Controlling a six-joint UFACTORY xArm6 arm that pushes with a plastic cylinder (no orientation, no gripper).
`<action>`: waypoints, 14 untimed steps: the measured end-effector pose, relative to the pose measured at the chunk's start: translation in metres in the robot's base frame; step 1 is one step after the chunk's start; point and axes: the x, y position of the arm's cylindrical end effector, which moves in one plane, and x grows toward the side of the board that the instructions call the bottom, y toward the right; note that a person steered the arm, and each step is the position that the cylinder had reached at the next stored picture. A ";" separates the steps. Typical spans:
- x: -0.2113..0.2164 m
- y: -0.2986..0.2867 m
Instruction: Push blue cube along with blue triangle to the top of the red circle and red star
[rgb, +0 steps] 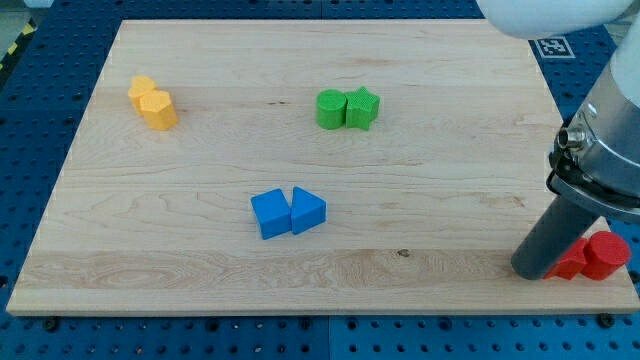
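Note:
The blue cube (270, 214) and the blue triangle (308, 210) lie side by side and touching, a little left of the board's middle and toward the view's bottom. The red circle (606, 253) sits at the bottom right corner of the board. The red star (571, 264) is just left of it and partly hidden behind my rod. My tip (534, 272) rests on the board at the red star's left side, far to the right of the blue pair.
A green circle (330, 108) and a green star (362, 107) touch each other above the board's middle. Two yellow blocks (152, 102) touch at the top left. The wooden board (420, 200) lies on a blue table.

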 end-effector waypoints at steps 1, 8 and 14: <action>0.006 0.005; -0.041 -0.346; -0.054 -0.222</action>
